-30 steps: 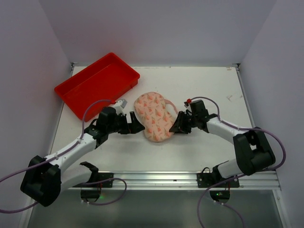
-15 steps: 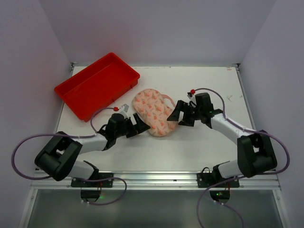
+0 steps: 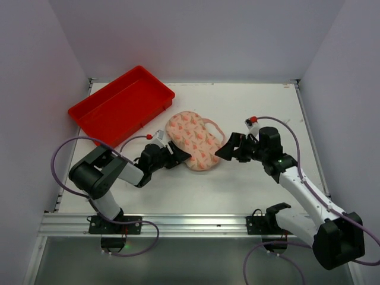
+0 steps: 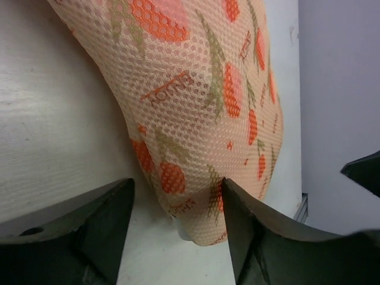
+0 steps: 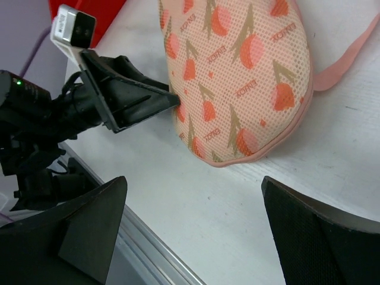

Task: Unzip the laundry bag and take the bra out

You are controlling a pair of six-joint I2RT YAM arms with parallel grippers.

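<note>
The laundry bag lies flat near the centre of the worktop, long axis running from far-left to near-right. Its mesh cover carries an orange-red fruit print with small reddish lettering repeated across it; the letters are too small and distorted to read reliably. A pink trim loop curls off the bag's far-right edge. The red tray sits to the far left of the bag, near it but apart.

Left gripper: the jaws are part-way apart and straddle the bag's near-left end. 1 finger touches the mesh; the other sits just beside it. The left arm is folded tight, elbow out to the left, forearm low along the worktop.

Right gripper: the jaws are spread wide and hold nothing, held well above the worktop near the bag's near-right edge without touching it. The right arm reaches from its base at the near-right corner diagonally toward the bag, wrist pointing left. A white camera module shows on the left wrist.
</note>
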